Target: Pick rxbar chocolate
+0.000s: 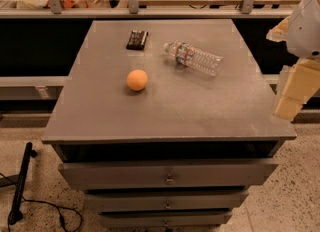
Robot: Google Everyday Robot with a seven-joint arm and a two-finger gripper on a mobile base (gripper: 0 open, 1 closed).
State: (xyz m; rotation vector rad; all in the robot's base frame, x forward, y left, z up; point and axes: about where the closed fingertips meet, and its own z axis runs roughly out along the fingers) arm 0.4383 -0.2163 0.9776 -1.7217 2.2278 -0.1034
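Observation:
The rxbar chocolate [137, 39] is a small flat black bar with faint light print, lying at the far left-centre of the grey table top [170, 111]. My gripper [295, 93] hangs at the right edge of the view, beside the table's right side, far from the bar and touching nothing on the table.
A round orange ball [137, 80] sits in front of the bar, near the table's middle. A clear plastic bottle [193, 58] lies on its side right of the bar. Drawers [170, 176] run below the table top. A railing [150, 12] runs behind the table. A black pole and cable [20, 186] lie on the floor at left.

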